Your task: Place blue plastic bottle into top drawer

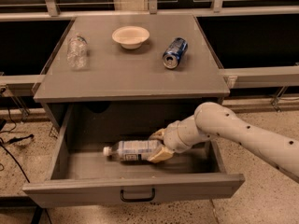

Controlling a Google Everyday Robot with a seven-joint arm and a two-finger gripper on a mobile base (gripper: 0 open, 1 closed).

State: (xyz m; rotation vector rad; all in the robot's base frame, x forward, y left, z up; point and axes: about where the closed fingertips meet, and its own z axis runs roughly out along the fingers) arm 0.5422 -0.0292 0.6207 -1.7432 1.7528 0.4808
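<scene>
your gripper (158, 144) was down inside the top drawer (70, 190), pinching the fat end of the blue plastic bottle (133, 150), which lay flat on its floor, so i think you next had to let go and lift out.

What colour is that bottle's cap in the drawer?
White cap, in the camera view; the gripper grips the bottle's other end.

The white arm (243, 129) reaches in from the right, elbow bent, its gripper (159, 145) low inside the top drawer (135, 190), tan fingers (162, 154) clasping the blue plastic bottle (135, 150) at its base.
</scene>
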